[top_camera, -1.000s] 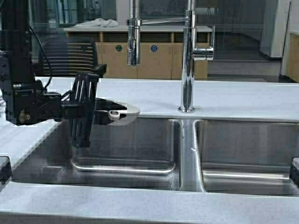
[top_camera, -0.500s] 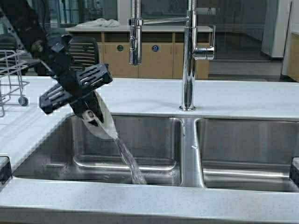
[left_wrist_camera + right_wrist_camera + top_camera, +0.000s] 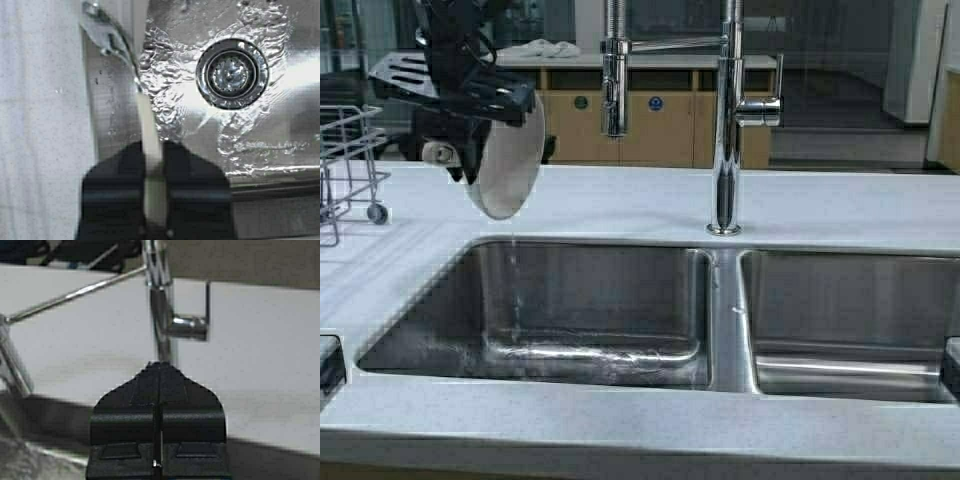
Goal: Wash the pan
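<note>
The cream-white pan (image 3: 508, 160) hangs tipped on its edge above the back left corner of the left basin (image 3: 590, 310). A thin trickle of water falls from it into the basin. The hole end of its handle (image 3: 440, 153) sticks out to the left. My left gripper (image 3: 470, 125) is raised high and is shut on the pan. In the left wrist view the left gripper (image 3: 152, 150) clamps a narrow cream strip of the pan (image 3: 145, 112) over the wet basin floor. My right gripper (image 3: 160, 365) is shut on nothing and points at the faucet (image 3: 160, 315).
The chrome faucet (image 3: 725, 130) stands behind the divider between the basins, and its sprayer head (image 3: 612, 80) hangs over the left basin. The right basin (image 3: 850, 320) lies beside it. A wire rack (image 3: 345, 150) stands on the counter at far left. The drain (image 3: 231, 73) sits below the pan.
My left arm has lifted and turned the pan from level to on edge. A stream of water poured into the left basin; now only a trickle falls.
</note>
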